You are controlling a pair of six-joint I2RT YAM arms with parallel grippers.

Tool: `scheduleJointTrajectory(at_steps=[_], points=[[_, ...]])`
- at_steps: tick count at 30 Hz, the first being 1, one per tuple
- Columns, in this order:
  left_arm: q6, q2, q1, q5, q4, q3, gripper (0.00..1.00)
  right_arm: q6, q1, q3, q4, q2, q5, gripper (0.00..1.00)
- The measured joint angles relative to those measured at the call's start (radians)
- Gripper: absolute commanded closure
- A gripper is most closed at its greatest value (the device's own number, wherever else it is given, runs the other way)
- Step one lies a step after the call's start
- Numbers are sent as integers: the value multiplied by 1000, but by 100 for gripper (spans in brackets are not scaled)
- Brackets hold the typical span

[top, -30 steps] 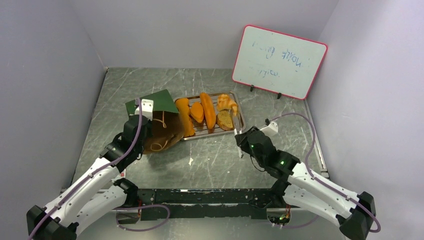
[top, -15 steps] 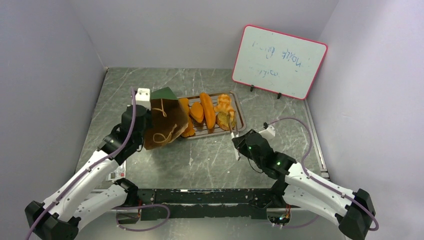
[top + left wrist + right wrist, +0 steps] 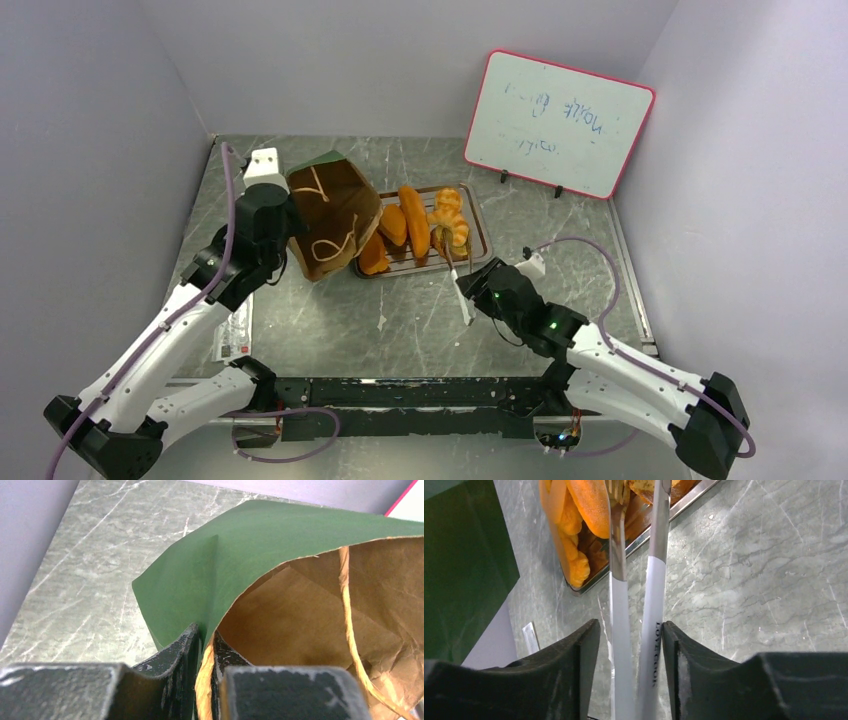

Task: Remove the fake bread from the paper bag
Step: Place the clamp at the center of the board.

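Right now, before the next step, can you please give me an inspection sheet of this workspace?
Surface: grey marbled table, scratched.
Job's things: paper bag held tilted, no bread seen inside; fake bread lies on the metal tray.
Clutter: white card near the left arm; white scrap.
Grippers: left gripper shut on the paper bag's rim; right gripper holds the tongs, tips at the bread.
Cables: purple cables run along both arms.
Surroundings: whiteboard at the back; plain grey walls.
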Motion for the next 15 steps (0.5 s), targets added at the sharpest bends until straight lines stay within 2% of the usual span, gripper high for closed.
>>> scheduleJointTrajectory(at_steps=[3, 15], points=[[-71, 0, 8, 0, -39, 8, 93, -2, 0, 2, -11, -7, 0, 45], [-373, -45, 56, 9, -96, 11, 93, -53, 0, 75, -66, -42, 37, 44]])
